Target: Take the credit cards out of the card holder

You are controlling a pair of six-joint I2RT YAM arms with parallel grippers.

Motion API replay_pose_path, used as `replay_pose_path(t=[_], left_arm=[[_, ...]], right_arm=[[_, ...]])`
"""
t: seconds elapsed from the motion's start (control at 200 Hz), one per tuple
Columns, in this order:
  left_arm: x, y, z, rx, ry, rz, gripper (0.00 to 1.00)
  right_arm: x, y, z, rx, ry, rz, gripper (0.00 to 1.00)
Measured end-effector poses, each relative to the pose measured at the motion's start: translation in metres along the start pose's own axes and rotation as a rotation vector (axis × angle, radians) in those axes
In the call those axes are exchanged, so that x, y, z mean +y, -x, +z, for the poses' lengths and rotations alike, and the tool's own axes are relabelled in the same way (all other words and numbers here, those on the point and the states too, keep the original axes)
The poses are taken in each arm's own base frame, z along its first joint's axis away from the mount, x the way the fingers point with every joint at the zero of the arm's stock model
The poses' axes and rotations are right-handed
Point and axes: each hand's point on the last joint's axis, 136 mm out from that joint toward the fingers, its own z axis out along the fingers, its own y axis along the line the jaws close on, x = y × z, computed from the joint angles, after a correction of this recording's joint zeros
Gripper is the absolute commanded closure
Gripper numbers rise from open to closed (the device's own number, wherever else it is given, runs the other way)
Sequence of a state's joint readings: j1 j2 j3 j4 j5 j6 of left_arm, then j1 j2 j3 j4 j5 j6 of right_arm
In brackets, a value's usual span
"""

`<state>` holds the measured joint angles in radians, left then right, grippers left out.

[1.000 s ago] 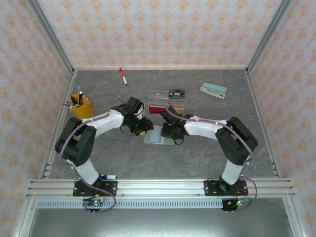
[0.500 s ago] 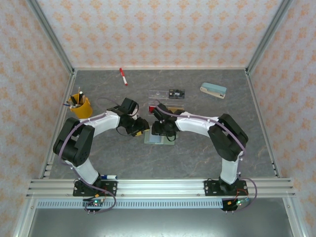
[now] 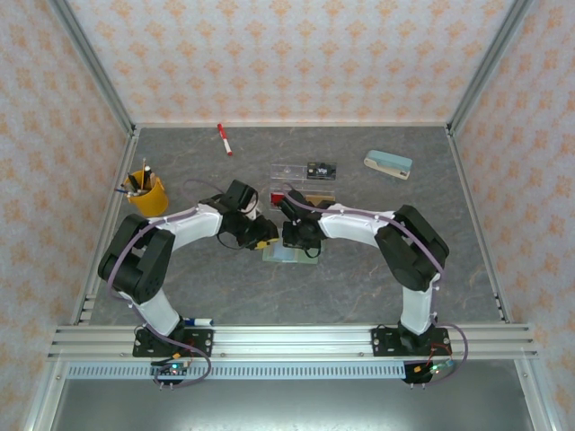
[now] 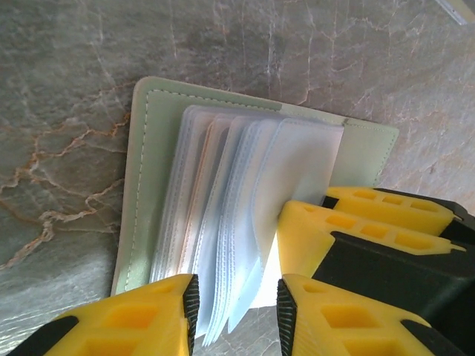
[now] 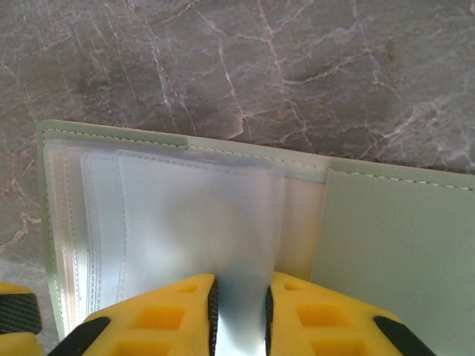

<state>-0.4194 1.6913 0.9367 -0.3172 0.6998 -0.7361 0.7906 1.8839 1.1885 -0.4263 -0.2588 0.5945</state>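
The card holder (image 3: 289,252) lies open on the table, a pale green-grey wallet (image 4: 156,111) with a fan of clear sleeves (image 4: 245,185). My left gripper (image 3: 261,240) is at its left edge, open, with the loose sleeve edges standing between the jaws (image 4: 237,308) and touching neither pad. My right gripper (image 3: 297,236) is above the wallet and closing on one upright clear sleeve (image 5: 240,311); its yellow fingers (image 4: 349,230) show in the left wrist view. The red card (image 3: 278,197) and the tan-gold card (image 3: 322,199) lie in the clear tray behind the arms.
A clear compartment tray (image 3: 292,171) sits under the cards, a cream-and-teal stapler (image 3: 388,164) at the back right, a red marker (image 3: 224,139) at the back. A yellow cup of pens (image 3: 146,192) stands on the left.
My right gripper has shifted a little left over the wallet's sleeves, and is now closing on one. The left gripper shifted only slightly.
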Motion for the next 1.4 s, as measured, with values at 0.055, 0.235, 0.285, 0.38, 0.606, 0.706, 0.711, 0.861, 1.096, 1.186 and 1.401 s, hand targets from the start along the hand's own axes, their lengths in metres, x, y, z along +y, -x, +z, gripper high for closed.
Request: replay_pose_path(t=[0.055,0.235,0.285,0.38,0.606,0.706,0.711,0.861,1.096,1.186,1.401], left_arm=[[0.001,-0.001,0.002,0.005,0.004,0.000,0.64],[0.005,-0.002,0.011,0.026,0.021,-0.004,0.63],[0.004,-0.002,0.011,0.026,0.020,-0.004,0.64],[0.003,-0.002,0.011,0.027,0.021,-0.001,0.65],[0.004,-0.003,0.013,0.037,0.019,-0.004,0.70],[0.004,-0.004,0.013,0.040,0.018,-0.003,0.74],[0.004,-0.004,0.013,0.040,0.018,-0.001,0.74],[-0.001,-0.007,0.014,0.054,0.000,0.016,0.76],[-0.012,-0.014,0.017,0.073,-0.026,0.064,0.76],[-0.012,-0.013,0.017,0.072,-0.026,0.069,0.77],[-0.012,-0.013,0.017,0.069,-0.024,0.081,0.94]], right_arm=[[0.000,0.000,0.000,0.001,0.006,0.003,0.77],[0.000,0.000,0.000,0.002,0.022,0.007,0.78],[0.000,0.000,0.001,0.003,0.024,0.008,0.78],[0.000,0.000,0.001,0.005,0.030,0.010,0.78],[-0.001,0.000,0.001,0.005,0.035,0.015,0.79],[-0.001,-0.001,0.001,0.005,0.040,0.017,0.80],[-0.001,0.000,0.001,0.005,0.040,0.018,0.80],[-0.001,-0.001,0.001,0.008,0.045,0.022,0.81],[-0.001,-0.001,0.001,0.008,0.047,0.022,0.81],[-0.001,-0.001,0.001,0.008,0.048,0.022,0.81],[-0.002,-0.001,-0.002,-0.005,0.058,0.030,0.74]])
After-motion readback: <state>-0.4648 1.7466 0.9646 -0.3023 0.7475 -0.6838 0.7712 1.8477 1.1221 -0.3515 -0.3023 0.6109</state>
